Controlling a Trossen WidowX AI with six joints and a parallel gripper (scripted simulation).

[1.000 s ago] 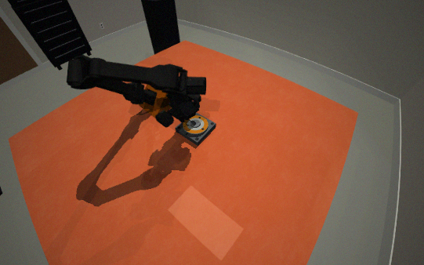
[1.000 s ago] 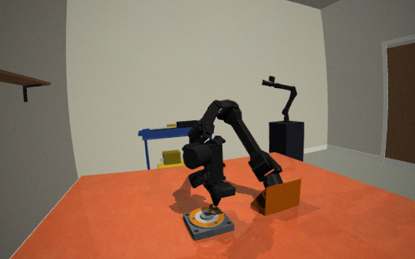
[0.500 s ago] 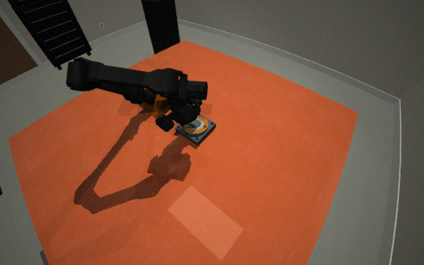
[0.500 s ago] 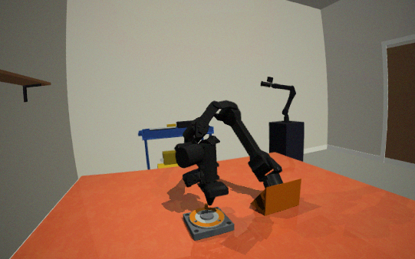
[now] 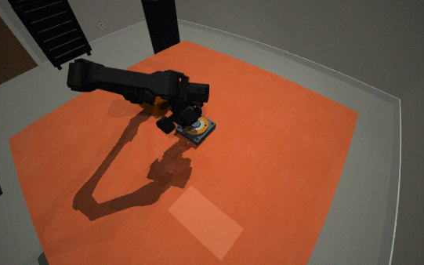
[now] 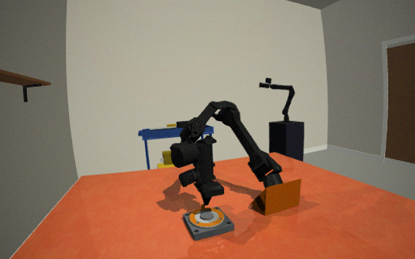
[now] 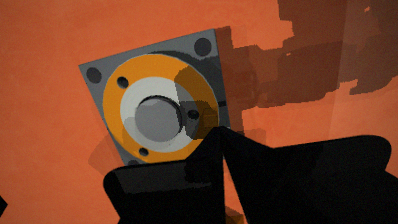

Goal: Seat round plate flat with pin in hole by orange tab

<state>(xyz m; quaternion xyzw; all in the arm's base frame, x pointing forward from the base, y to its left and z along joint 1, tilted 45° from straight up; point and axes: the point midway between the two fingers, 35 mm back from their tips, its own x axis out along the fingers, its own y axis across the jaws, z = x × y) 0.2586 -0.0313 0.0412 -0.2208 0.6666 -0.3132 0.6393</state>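
Note:
The round plate (image 5: 201, 125) (image 6: 192, 219) (image 7: 112, 107), an orange ring around a pale ring, sits around the grey post (image 6: 206, 215) (image 7: 157, 118) on the square grey base (image 6: 211, 233) (image 7: 180, 45). Three dark holes show in the plate in the wrist view. A small, shaded orange-brown piece, perhaps the tab, shows behind the post in the exterior view. I cannot make out the pin, or tell whether the plate lies flat. My gripper (image 6: 206, 204) (image 7: 218, 131) is shut and empty, its tips at the plate's edge. Whether they touch it is unclear.
The arm's shadow covers part of the plate and base. An orange panel (image 6: 283, 197) stands on the orange table top (image 5: 274, 157) (image 6: 111, 214) near the arm's foot. A blue bench and a dark pedestal with another arm stand beyond the table.

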